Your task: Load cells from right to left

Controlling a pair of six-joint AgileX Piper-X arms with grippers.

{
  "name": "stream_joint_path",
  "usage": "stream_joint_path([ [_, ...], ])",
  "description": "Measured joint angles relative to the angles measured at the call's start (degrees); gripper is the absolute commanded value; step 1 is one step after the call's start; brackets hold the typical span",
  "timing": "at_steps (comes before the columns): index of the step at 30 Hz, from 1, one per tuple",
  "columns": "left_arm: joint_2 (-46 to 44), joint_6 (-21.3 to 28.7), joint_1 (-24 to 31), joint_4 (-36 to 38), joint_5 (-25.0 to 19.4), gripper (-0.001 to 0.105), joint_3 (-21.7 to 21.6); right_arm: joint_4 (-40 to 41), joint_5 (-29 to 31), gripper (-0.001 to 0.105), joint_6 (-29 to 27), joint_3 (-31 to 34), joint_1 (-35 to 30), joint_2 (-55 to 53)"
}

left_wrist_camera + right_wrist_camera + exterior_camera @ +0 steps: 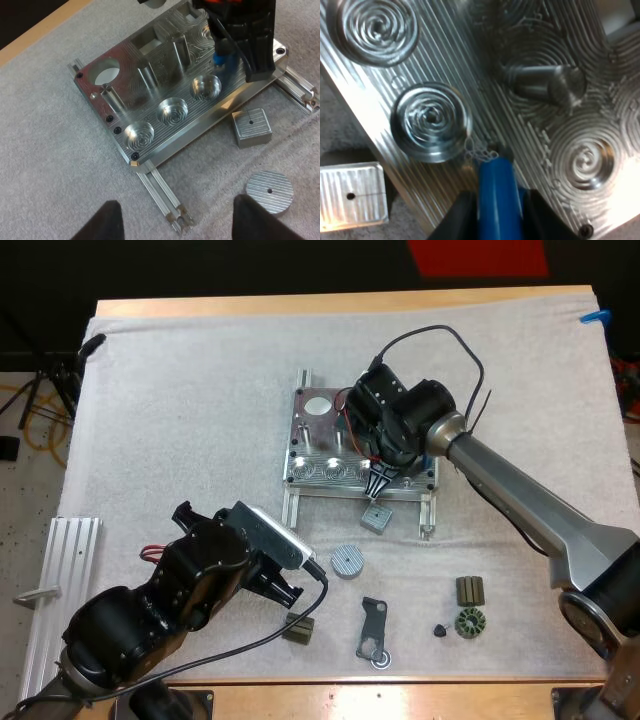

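Starting at the left, a ribbed rail lies beside the near left edge of the mat. The left gripper hangs over the mat on the near side of the fixture, its fingers spread wide and clear of any thing. The fixture sits mid-mat on two slotted bars that project past its near edge. Three round pockets run along that edge, and each shows a bare spiral-milled floor. A round disc lies on the mat near the left gripper. The right gripper stands over the fixture's near right part, pinching a blue cylinder from both sides. The cylinder's tip is at the ribbed face just beside the rightmost pocket, not inside it. A square block lies on the mat just off the fixture's near edge. A dark bracket and small dark parts lie toward the mat's near edge, farther right. Open mat extends left of the fixture and beyond its far side.
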Motion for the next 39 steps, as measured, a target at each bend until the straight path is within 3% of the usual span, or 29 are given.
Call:
stream_joint_path([
  [39, 0.00, 0.00, 0.00, 0.00, 0.00, 0.048, 0.00, -1.33, 2.03, 0.001, -0.94, -0.12, 0.00, 2.29],
])
